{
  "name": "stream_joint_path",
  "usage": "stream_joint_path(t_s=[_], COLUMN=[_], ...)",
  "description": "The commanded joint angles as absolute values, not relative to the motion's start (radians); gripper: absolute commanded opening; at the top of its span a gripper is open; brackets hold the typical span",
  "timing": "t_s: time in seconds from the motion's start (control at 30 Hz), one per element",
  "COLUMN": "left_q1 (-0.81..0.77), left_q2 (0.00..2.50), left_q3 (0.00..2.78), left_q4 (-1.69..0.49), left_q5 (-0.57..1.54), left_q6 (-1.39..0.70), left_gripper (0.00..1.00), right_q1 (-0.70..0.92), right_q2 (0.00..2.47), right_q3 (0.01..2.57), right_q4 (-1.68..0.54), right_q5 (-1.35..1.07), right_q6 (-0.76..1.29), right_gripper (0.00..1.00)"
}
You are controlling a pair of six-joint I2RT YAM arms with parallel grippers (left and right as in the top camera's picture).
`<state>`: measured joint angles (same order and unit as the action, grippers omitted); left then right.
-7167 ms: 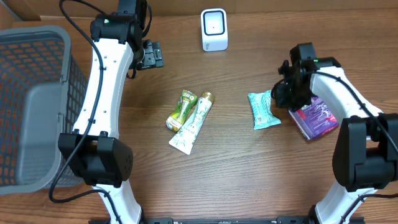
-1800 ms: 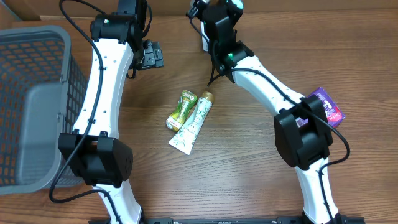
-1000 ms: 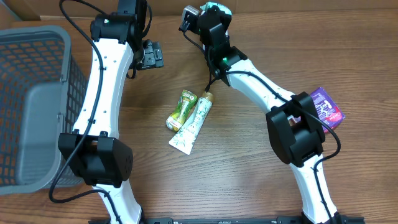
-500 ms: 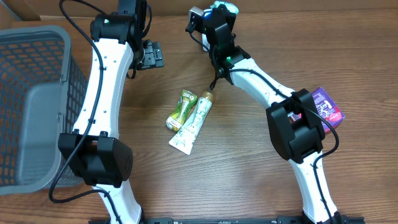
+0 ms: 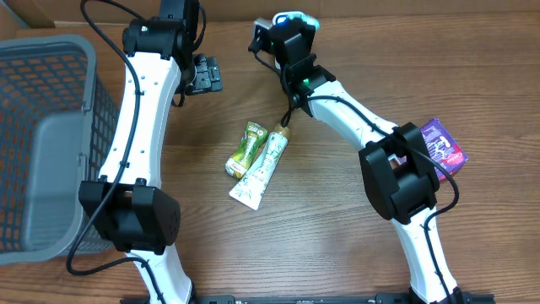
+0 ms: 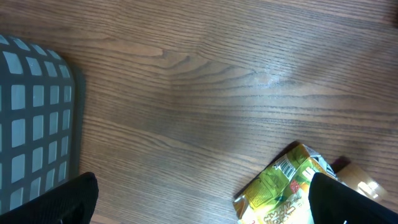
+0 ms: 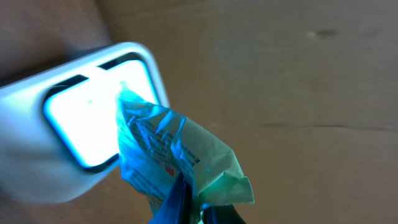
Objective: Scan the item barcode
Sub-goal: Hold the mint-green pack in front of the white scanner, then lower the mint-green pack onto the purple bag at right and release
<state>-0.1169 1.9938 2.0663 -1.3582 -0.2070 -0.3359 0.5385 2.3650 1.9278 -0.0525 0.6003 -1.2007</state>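
teal packet, off the table moments ago, now fronts the lit scanner, so scanning looks underway; my right gripper clamps it, left gripper gapes.

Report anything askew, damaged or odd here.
Only the teal packet stands out: crumpled and creased in the right gripper, right against the lit window of the scanner. Nothing spilled; the green pouch and tube lie slanted side by side.
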Motion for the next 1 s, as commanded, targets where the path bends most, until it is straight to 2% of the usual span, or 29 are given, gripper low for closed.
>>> stream_joint_path(t_s=[0.0,0.17,0.3,0.43,0.5,0.53,0.7,0.97], left_q1=[-0.118,-0.118,-0.118,-0.118,-0.118,-0.118,-0.118,-0.118], left_q2=[1.975,1.975,1.975,1.975,1.975,1.975,1.975,1.975], left_q3=[2.082,2.082,2.082,2.082,2.082,2.082,2.082,2.082], left_q4=[-1.357,-1.357,-1.357,-1.357,-1.357,-1.357,-1.357,-1.357], left_q5=[-0.217,-0.217,-0.217,-0.217,-0.217,-0.217,-0.217,-0.217], left_q6=[-0.329,-0.329,-0.329,-0.329,-0.329,-0.329,-0.329,-0.329], left_gripper=[1.0,1.0,1.0,1.0,1.0,1.0,0.99,0.99], right_q1=[0.545,0.55,0.563,0.532,0.478,0.396,0.14,-0.232], right_q2=[2.18,1.967,1.797,1.662,1.615,1.592,1.589,1.611], right_q3=[1.944,1.944,1.944,1.944,1.944,1.944,1.928,1.733], right_q4=[-0.119,-0.346,-0.585,-0.922,-1.1,-1.237,-1.425,-1.377], right_q5=[0.591,0.589,0.567,0.363,0.247,0.138,-0.114,-0.212], right_q6=[-1.028,-0.721,-0.224,0.067,0.191,0.274,0.292,0.28], right_gripper=[0.04,0.04,0.04,0.04,0.04,0.04,0.04,0.04])
